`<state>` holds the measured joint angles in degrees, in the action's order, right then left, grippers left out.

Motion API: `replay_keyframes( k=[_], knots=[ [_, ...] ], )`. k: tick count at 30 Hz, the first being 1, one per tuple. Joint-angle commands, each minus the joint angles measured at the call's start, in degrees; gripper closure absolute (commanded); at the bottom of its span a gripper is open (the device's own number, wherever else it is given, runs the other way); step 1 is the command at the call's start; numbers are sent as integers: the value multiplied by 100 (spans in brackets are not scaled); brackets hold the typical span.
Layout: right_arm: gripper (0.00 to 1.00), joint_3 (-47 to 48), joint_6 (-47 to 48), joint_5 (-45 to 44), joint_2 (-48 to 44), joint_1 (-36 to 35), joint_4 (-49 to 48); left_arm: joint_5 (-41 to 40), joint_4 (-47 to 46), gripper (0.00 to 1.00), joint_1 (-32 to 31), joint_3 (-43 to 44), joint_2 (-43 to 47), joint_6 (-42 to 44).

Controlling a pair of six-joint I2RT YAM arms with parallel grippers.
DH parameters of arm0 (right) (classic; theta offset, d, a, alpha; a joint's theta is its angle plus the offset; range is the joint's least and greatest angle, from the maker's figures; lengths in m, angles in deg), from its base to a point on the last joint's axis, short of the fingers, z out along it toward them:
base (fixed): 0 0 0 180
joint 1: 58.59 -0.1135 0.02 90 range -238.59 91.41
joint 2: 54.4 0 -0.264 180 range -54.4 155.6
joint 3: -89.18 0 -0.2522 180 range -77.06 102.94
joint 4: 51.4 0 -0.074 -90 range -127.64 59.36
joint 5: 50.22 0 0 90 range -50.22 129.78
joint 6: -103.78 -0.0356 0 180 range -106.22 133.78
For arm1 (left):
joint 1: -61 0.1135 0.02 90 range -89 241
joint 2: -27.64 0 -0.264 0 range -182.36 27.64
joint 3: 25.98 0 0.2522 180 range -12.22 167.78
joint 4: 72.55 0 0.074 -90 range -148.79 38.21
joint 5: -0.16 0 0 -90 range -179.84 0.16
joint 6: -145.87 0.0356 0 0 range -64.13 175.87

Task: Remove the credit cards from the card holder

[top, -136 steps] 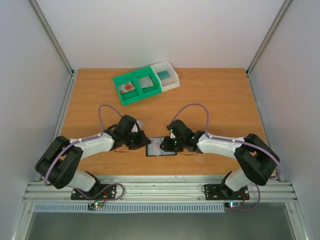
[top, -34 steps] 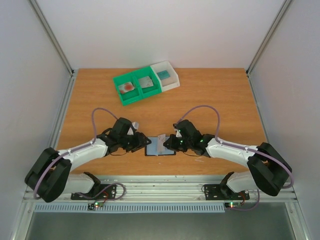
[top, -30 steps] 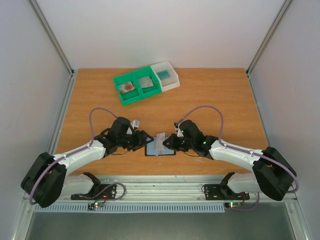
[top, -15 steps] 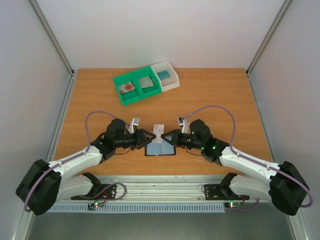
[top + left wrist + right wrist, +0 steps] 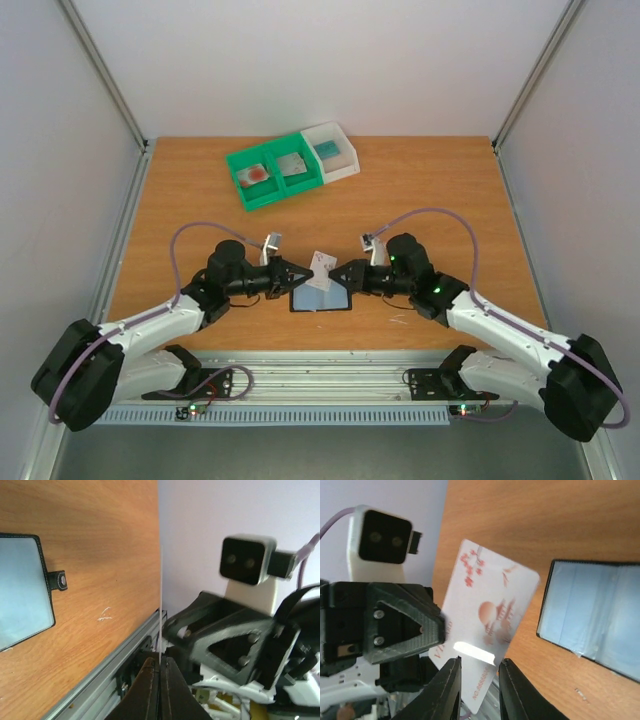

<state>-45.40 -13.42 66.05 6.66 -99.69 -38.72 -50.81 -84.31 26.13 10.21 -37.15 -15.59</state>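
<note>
One credit card (image 5: 320, 266), whitish with red print, is held up in the air between my two grippers, above the card holder. My left gripper (image 5: 297, 271) is shut on the card's edge; in the left wrist view the card (image 5: 160, 605) shows edge-on as a thin white line rising from the closed fingers (image 5: 150, 680). My right gripper (image 5: 345, 274) is open, its fingers (image 5: 451, 690) apart just in front of the card's face (image 5: 490, 615). The card holder (image 5: 322, 298) lies open and flat on the table, grey-blue pockets up (image 5: 595, 615), clasp tab (image 5: 61, 580) to one side.
A green bin (image 5: 275, 175) with cards in its two compartments and a white bin (image 5: 332, 150) stand at the back of the table. The metal rail (image 5: 320, 380) runs along the near edge. A white scratch (image 5: 104, 614) marks the wood beside the holder.
The card has risen off the holder into the air. Both grippers lifted with it; the right one stayed close by and the left one now pinches the card.
</note>
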Motion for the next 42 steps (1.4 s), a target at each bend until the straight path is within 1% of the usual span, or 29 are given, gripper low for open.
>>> replay_keyframes(
  k=[1,6,10,11,14,18,23,27,33,36,38,39,40,42],
  knots=[
    [74,473,1060,673,-410,476,1132,513,141,99,-28,292,207,651],
    [67,970,1852,1438,-350,905,2197,1137,630,99,-28,528,231,1249],
    [60,1405,2354,1676,-231,1027,2919,1492,1146,99,-28,655,356,1647],
    [59,1458,2435,1757,-200,1060,3023,1541,1400,100,-27,694,402,1781],
    [56,1467,2496,2157,-120,1185,3008,1574,1872,100,-28,803,498,2082],
    [57,1388,2542,2307,72,1209,2897,1654,1901,100,-37,825,529,2224],
    [59,1210,2302,2665,166,1210,2448,1687,1857,100,-55,803,530,2209],
    [68,1103,2198,2826,201,1210,2226,1714,1847,100,-61,795,529,2207],
    [72,1001,2111,2988,275,1210,2051,1731,1799,100,-68,791,548,2185],
    [79,987,2113,3030,268,1210,2034,1713,1799,99,-64,790,539,2180],
    [87,974,2101,3038,248,1211,2016,1681,1828,99,-65,796,534,2187],
    [92,969,2100,3016,237,1210,2016,1658,1843,98,-69,803,530,2205],
    [96,961,2085,2980,211,1210,2012,1608,1867,93,-64,804,529,2221],
    [99,952,2041,2900,169,1210,2009,1446,1979,82,-64,826,529,2253]
  ],
)
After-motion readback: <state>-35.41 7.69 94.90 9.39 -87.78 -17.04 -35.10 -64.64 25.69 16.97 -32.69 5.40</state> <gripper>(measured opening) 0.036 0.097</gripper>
